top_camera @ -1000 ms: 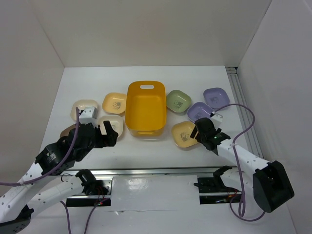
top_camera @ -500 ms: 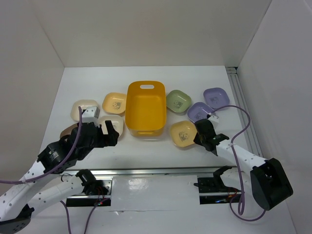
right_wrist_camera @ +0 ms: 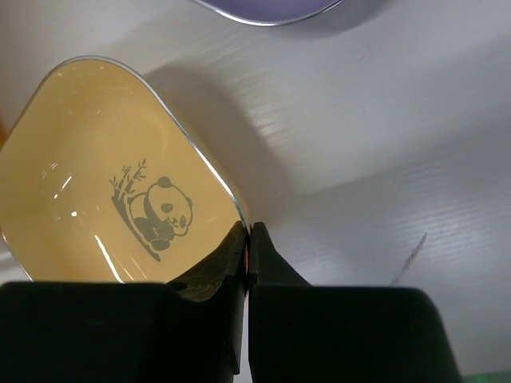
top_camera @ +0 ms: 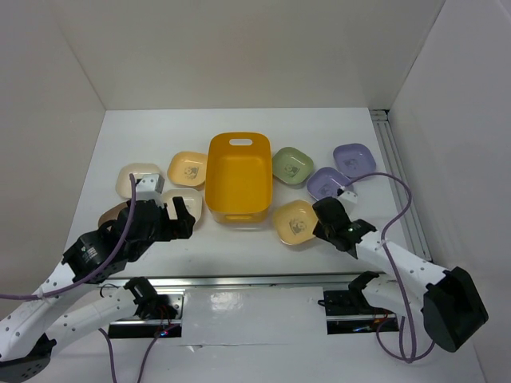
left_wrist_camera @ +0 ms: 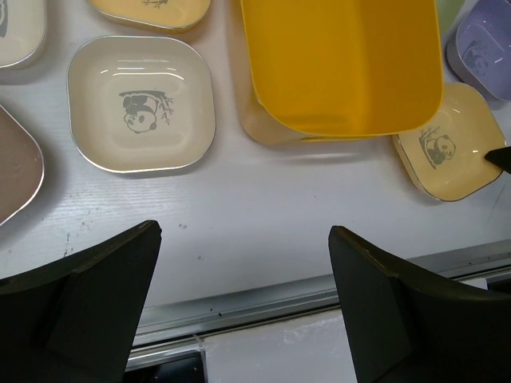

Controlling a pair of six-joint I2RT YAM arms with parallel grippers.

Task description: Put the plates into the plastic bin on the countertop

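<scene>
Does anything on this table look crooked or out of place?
Only the yellow plate right of the bin: the right claw pinches its rim, and the wide shadow beneath suggests that edge is lifted. Nothing looks spilled or broken.

The white countertop (top_camera: 239, 124) carries a deep yellow bin (top_camera: 238, 179) at its middle. Just beside the bin at ten o'clock lies a yellow plate (top_camera: 188, 167), with a cream plate (top_camera: 137, 180) farther out at nine. A cream panda plate (top_camera: 184, 204) sits at eight o'clock, a tan plate (top_camera: 110, 214) beyond it. A green plate (top_camera: 292, 165) lies at two o'clock. Out at three lie a near lavender plate (top_camera: 326, 183) and a far lavender plate (top_camera: 354, 159). A second yellow plate (top_camera: 292, 221) is at five o'clock; whether it rests flat cannot be told.
</scene>
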